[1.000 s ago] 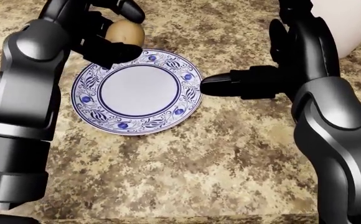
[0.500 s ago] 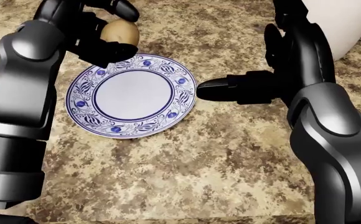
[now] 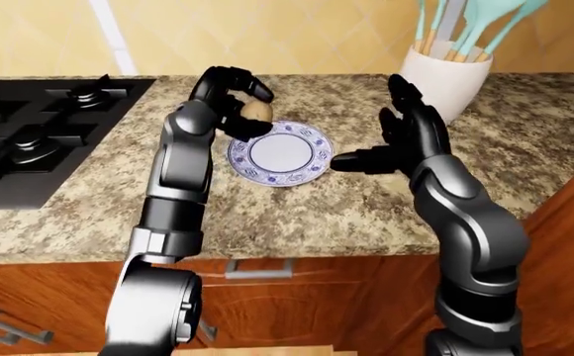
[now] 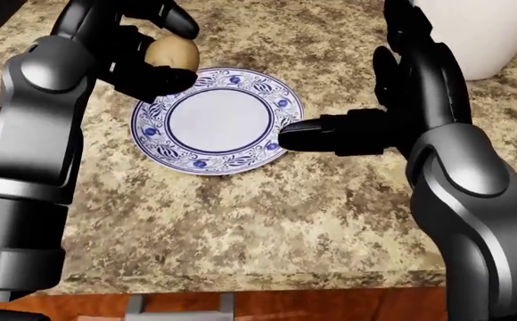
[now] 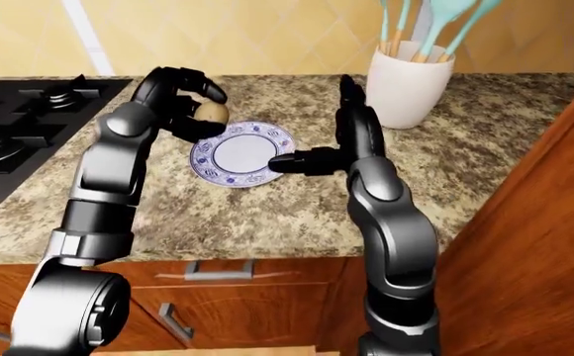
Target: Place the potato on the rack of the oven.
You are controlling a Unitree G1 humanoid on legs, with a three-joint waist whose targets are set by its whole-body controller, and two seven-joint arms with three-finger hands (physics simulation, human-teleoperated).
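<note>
Now the left hand (image 4: 147, 50) grips the potato (image 4: 172, 53), black fingers curled round it, holding it just above the upper left rim of a blue-patterned plate (image 4: 219, 120) on the speckled stone bench (image 4: 267, 221). Opposite, the right hand (image 4: 366, 114) is open (fingers spread, thumb pointing at the plate's right rim). Left of the plate lies a black stove (image 3: 30, 133); a white utensil jar (image 3: 445, 78) stands at right.

— Where's the potato (image 3: 258, 110)?
— Gripped in the left hand (image 3: 229, 100), above the plate's (image 3: 279, 153) far-left rim.
— And the right hand (image 3: 398, 141)?
— Fingers spread, just right of the plate, over the surface (image 3: 297, 208).
</note>
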